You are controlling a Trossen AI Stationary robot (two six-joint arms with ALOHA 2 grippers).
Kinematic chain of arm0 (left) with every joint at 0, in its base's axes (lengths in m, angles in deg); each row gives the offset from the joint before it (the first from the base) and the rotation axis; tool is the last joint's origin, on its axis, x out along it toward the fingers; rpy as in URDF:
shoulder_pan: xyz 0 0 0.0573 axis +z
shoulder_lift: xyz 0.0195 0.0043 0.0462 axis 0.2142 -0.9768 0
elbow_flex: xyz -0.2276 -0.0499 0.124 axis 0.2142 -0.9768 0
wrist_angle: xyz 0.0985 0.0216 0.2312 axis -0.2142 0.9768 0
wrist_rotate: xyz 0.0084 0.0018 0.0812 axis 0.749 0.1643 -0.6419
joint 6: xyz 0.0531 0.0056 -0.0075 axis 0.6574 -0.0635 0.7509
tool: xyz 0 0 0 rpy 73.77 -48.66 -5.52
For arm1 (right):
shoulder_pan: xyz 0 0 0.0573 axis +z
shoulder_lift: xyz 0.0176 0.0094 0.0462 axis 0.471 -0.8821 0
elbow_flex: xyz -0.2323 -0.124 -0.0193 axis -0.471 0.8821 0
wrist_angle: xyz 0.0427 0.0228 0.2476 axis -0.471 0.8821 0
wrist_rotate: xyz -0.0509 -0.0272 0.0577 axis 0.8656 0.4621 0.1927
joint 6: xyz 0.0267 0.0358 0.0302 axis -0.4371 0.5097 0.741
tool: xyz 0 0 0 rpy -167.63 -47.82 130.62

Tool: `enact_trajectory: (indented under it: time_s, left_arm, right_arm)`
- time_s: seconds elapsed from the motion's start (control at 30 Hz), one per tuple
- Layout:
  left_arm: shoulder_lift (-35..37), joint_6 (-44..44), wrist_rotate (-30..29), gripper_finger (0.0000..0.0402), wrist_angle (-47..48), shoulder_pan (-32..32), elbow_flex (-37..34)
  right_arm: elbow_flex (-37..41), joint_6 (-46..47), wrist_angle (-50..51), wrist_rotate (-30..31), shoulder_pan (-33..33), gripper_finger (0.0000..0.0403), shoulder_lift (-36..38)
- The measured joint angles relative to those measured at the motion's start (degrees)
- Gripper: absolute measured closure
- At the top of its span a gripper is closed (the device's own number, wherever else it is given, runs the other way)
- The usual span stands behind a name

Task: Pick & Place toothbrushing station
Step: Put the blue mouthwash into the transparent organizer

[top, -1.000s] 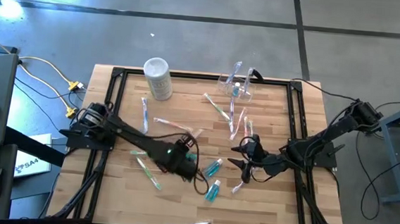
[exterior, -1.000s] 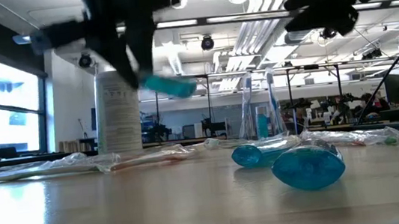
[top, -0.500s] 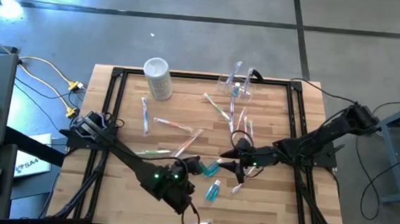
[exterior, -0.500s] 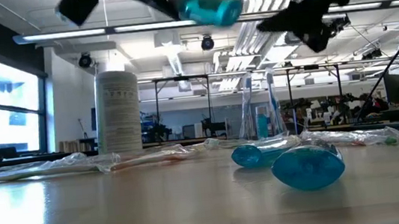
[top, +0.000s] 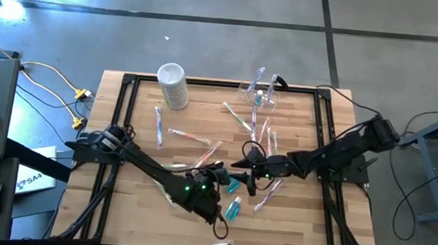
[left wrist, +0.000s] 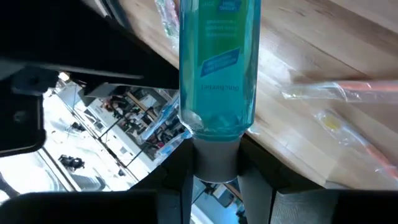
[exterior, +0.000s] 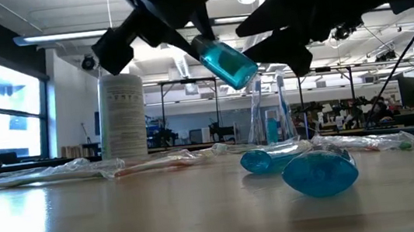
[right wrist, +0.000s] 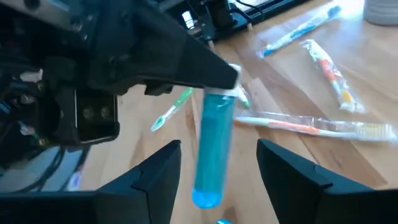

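- Two tools meet above mid-worktop: the left tool point(left wrist: 214, 177) holds a blue bottle point(exterior: 226, 61) by its cap end, and the right tool point(right wrist: 214, 180) waits with jaws wide around the bottle's free end.
- For a clean handover, I'd have the right tool close squarely on the body before the left lets go.
- The bottle's long axis is tilted, base toward the right tool.
- The toothbrushing station point(top: 258, 94) stands at the far edge, right of centre, well apart.
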Motion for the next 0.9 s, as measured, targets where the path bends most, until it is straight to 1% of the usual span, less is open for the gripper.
enact_trajectory:
  time_s: [0.17,0.33,0.43,0.53,0.7,0.77,0.8,0.83,0.9]
  left_arm:
    - [0.0,3.6,0.0,0.0318,-3.9,0.7,0.0]
    - [0.0,7.2,0.0,0.0318,-7.5,0.7,0.0]
    - [0.0,7.5,0.0,0.0318,-8.3,0.6,0.0]
    - [0.0,7.5,0.0,0.0318,-8.6,0.6,0.0]
    - [0.0,7.4,0.3,0.0318,-8.8,0.6,0.0]
    - [0.0,7.1,0.4,0.0317,-9.2,0.7,0.0]
    - [0.0,6.1,0.5,0.0308,-9.6,0.6,0.0]
    - [0.0,4.7,0.6,0.0292,-10.2,0.6,0.0]
    - [0.1,1.9,2.1,0.0246,-11.4,0.6,0.0]
  right_arm:
    - [0.0,-1.5,-5.4,-0.1,0.0,0.0199,-3.2]
    - [0.0,-1.4,-6.5,0.0,0.0,0.0199,-5.1]
    - [0.0,-1.2,-6.1,-0.1,0.0,0.0207,-5.3]
    - [0.0,-1.2,-5.5,-0.3,0.0,0.0239,-5.3]
    - [0.0,-1.5,-5.0,-1.8,0.0,0.0339,-5.4]
    - [0.0,-1.5,-4.8,-1.6,0.1,0.0345,-5.4]
    - [0.0,-1.5,-4.7,-1.9,0.1,0.0345,-5.4]
    - [0.0,-1.5,-4.5,-2.1,0.1,0.0345,-5.3]
    - [0.0,-1.8,-4.4,-2.1,0.1,0.0345,-5.4]
